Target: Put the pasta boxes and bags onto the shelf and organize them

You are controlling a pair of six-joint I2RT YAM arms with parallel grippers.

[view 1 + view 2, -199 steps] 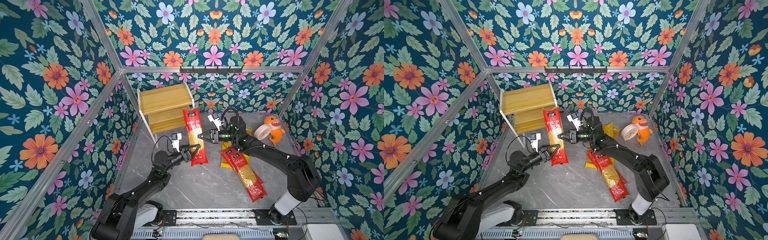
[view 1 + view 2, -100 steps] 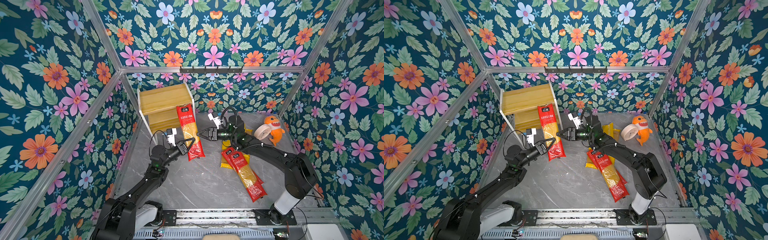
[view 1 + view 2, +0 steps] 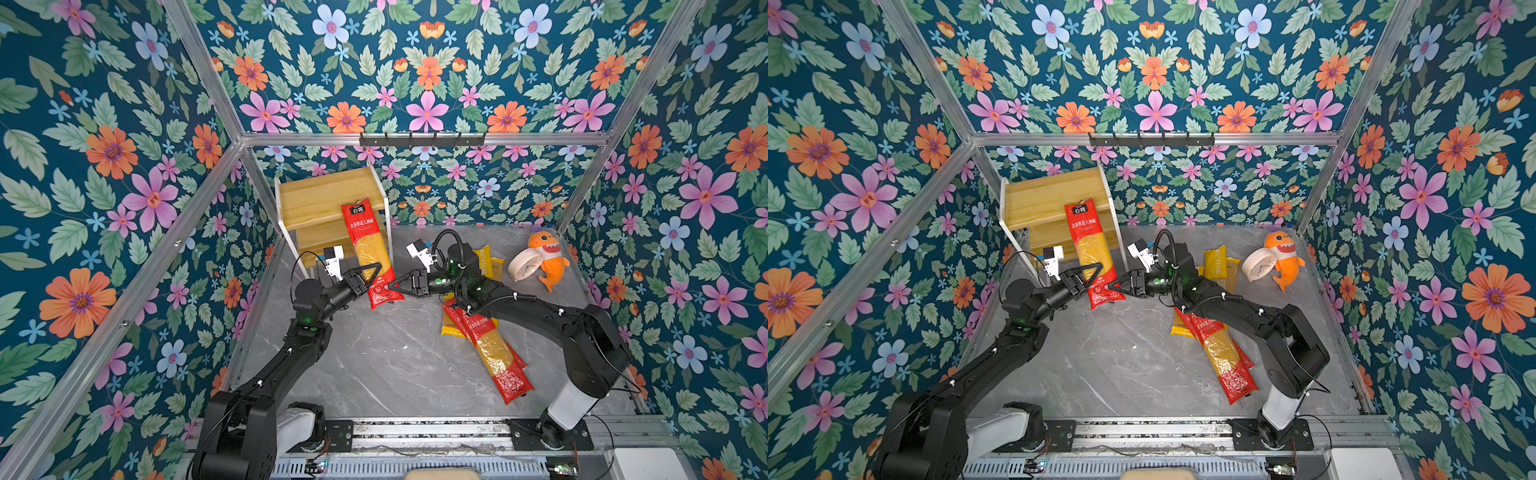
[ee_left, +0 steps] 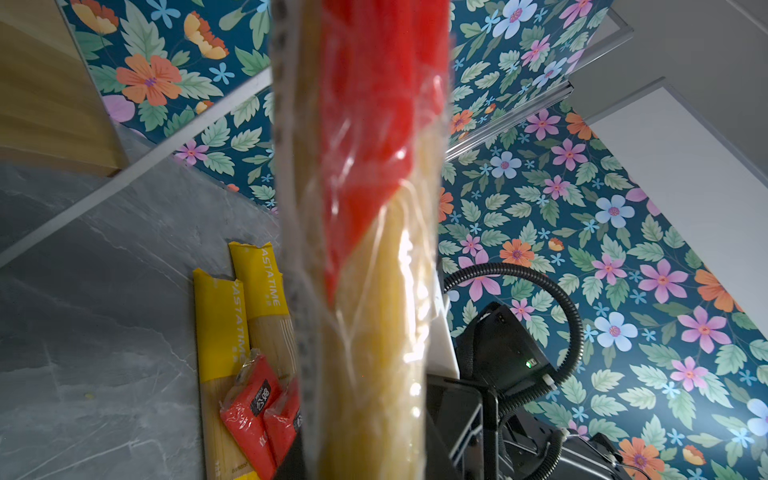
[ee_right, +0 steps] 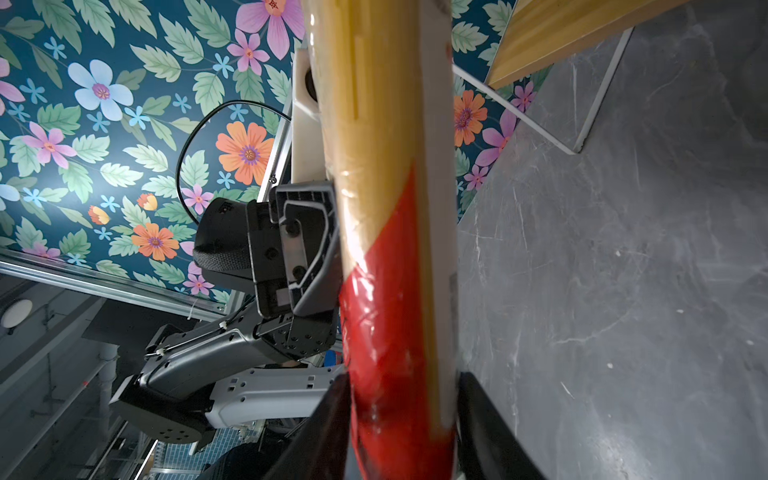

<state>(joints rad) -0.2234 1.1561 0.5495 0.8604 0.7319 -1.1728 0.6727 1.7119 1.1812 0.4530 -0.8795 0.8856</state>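
left gripper [image 3: 375,269]: clamped on red pack [image 3: 365,245];
right gripper [image 3: 393,286]: jaws flank its lower end; grip unclear;
red pack: tilted, upper end toward shelf [image 3: 320,195] at eleven o'clock

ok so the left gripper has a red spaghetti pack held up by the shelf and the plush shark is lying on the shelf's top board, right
Not quite. The plush shark isn't on the shelf; both top views show it on the table near the far right corner. The left gripper does hold the red spaghetti pack up by the shelf.
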